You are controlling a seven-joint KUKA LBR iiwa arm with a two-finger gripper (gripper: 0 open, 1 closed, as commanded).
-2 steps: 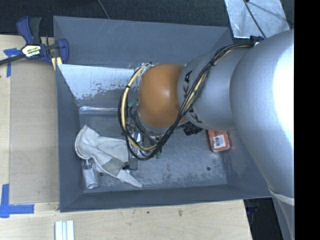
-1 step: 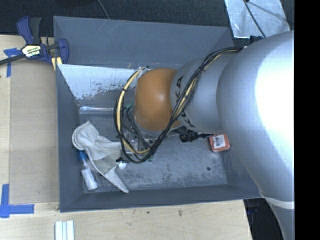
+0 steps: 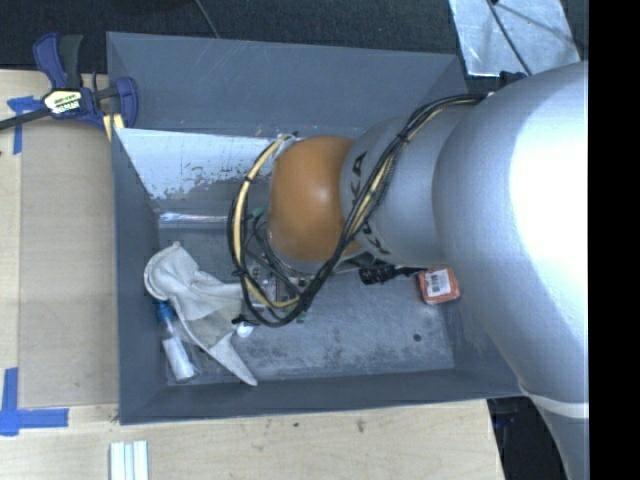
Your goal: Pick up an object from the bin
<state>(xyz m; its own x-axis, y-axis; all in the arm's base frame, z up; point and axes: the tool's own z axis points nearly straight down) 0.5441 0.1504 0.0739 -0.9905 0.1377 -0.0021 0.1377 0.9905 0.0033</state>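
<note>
Cables (image 3: 241, 230) and an orange cover (image 3: 305, 203) hide most of the gripper (image 3: 262, 303), low in the bin (image 3: 300, 88); whether it is open or closed cannot be told. A crumpled white cloth (image 3: 190, 286) lies just beside it, away from the arm, and a small orange box (image 3: 437, 286) lies to the right of it.

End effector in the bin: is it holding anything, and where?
Cannot tell. The end effector is beside the crumpled white cloth, but cables hide any hold.
</note>
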